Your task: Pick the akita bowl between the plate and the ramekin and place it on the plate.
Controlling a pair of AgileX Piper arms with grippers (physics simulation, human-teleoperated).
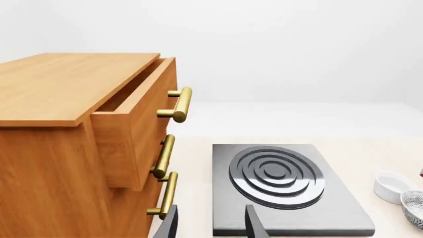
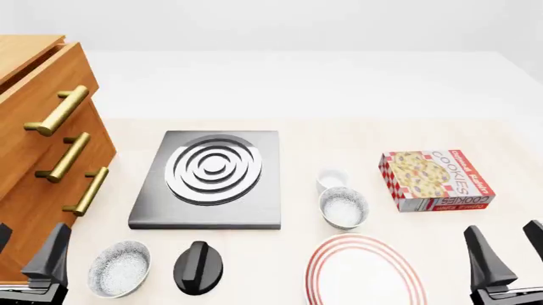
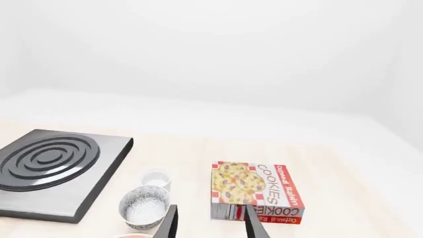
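Risk: twin small speckled akita bowl (image 2: 119, 268) at 7 o'clock could get grabbed instead of target speckled akita bowl (image 2: 344, 208) between red-ringed white plate (image 2: 322, 270) and tiny white ramekin (image 2: 332, 180); right gripper (image 3: 209, 223) hangs spread, gripping nothing

high front view facing forward, low wrist views, all sharing hob (image 2: 212, 175)

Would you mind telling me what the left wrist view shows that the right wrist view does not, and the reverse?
Only the left wrist view shows the wooden drawer cabinet with its brass handles, top drawer pulled partly out, and the left hand, its fingers apart and empty.

Only the right wrist view shows the cookie box and the right hand, also open and empty.

Both show the stove burner, the ramekin and the akita bowl beside it, the bowl cut off at the frame edge in the left wrist view.
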